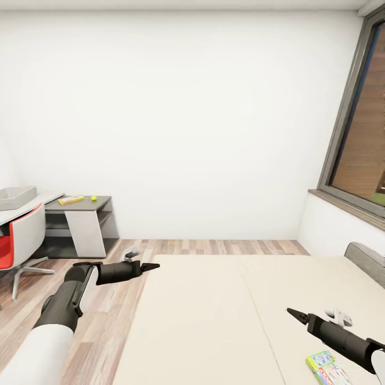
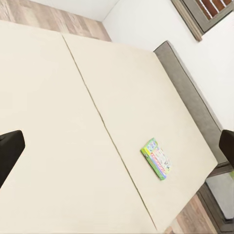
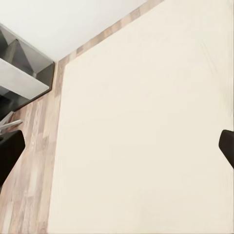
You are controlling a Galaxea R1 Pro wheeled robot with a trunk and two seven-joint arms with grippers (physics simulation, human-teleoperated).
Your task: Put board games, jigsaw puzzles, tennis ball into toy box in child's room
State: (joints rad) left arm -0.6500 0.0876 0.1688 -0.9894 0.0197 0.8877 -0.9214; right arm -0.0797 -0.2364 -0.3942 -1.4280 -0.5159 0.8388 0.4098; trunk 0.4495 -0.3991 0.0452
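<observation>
A green board game box (image 1: 326, 368) lies flat on the cream bed (image 1: 214, 321) near its right side, just beside my right forearm; the left wrist view also shows the box (image 2: 156, 159). Over the bed's right half my right gripper (image 1: 295, 313) hangs open and empty. My left gripper (image 1: 149, 266) hovers open and empty above the bed's left edge. Far off at the left stands the table (image 1: 80, 206) with a grey toy box (image 1: 16, 198), a flat yellow and orange box (image 1: 71, 199) and a small yellow-green tennis ball (image 1: 93, 198).
A red and white swivel chair (image 1: 21, 240) stands in front of the table. Wooden floor (image 1: 107, 321) runs between the bed and the table. A grey headboard (image 1: 369, 262) and a large window (image 1: 363, 133) are at the right.
</observation>
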